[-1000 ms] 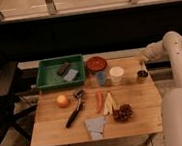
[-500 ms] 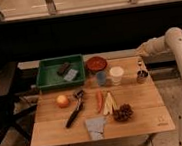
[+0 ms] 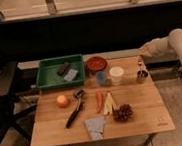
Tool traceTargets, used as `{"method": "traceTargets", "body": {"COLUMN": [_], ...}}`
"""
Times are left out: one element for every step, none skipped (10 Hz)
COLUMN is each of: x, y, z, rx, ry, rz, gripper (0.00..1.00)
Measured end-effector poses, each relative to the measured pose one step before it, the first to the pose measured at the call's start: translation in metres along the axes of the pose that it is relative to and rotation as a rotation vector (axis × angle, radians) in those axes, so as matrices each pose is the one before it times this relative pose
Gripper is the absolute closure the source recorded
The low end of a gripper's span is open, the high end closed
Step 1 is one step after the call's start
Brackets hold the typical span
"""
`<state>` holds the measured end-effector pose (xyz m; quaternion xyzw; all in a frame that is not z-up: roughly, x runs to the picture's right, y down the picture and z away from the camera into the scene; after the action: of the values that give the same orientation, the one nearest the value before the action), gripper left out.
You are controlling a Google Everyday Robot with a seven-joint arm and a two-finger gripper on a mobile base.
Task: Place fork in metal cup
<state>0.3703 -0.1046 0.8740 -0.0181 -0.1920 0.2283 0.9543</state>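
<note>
You're looking at an office-lab test bay: wooden worktop [image 3: 140, 117], office chair [image 3: 3, 96], glazed wall [image 3: 50, 3] behind. The gripper [image 3: 141, 60] hovers over the worktop's back right corner.

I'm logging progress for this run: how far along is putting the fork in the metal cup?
Done: the fork is off the table, upright in the metal cup near the table's right edge. Now: the gripper hangs just above the cup, at the fork's top. Left: likely just backing the gripper off.
</note>
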Motion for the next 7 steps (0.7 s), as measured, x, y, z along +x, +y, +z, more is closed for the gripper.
{"method": "traceTargets", "body": {"x": [0.00404, 0.00595, 0.00521, 0.00605, 0.00318, 0.00478, 0.00592], "y": [-0.00063, 0.00027, 0.00074, 0.00373, 0.00212, 0.00371, 0.00322], "z": [-0.00349, -0.00285, -0.0019, 0.00169, 0.00195, 0.0041, 0.00446], "rx": [0.00641, 0.0053, 0.00286, -0.00411, -0.00333, -0.00882, -0.00955], "ry": [0.00684, 0.00687, 0.00415, 0.00438, 0.0025, 0.00456, 0.00554], "rz": [0.00996, 0.01646, 0.01529, 0.01753, 0.01014, 0.01552, 0.01458], "gripper": [0.4, 0.4, 0.4, 0.4, 0.4, 0.4, 0.4]}}
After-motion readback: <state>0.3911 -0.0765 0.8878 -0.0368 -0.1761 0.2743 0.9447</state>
